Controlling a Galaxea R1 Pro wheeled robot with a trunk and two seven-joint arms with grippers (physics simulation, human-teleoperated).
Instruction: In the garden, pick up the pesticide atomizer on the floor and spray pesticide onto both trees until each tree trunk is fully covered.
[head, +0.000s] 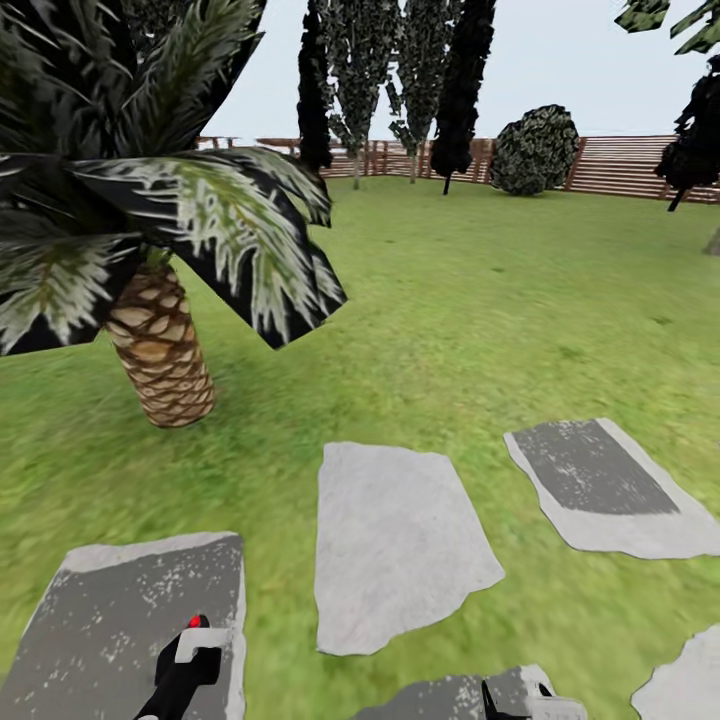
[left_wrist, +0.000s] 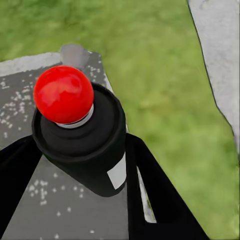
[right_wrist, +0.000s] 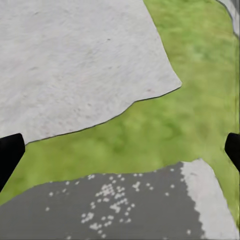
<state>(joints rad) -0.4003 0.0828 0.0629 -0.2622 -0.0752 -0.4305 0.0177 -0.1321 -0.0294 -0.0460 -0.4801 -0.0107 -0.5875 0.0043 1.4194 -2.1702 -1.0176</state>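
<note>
Two end effectors low over stepping stones (head: 400, 540): left end effector (head: 190, 655) clamps the pesticide atomizer (left_wrist: 80, 135); right end effector (right_wrist: 120, 150) spread wide, empty. Open lawn (head: 480, 300) ahead; palm (head: 160, 350) left.

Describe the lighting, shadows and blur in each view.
Head view: flat, even daylight, no cast shadow under the palm; lawn texture smeared. Left wrist view: soft highlight on the pesticide atomizer red tip, grass blurred. Right wrist view: paving stone soft-edged, shadowless.
</note>
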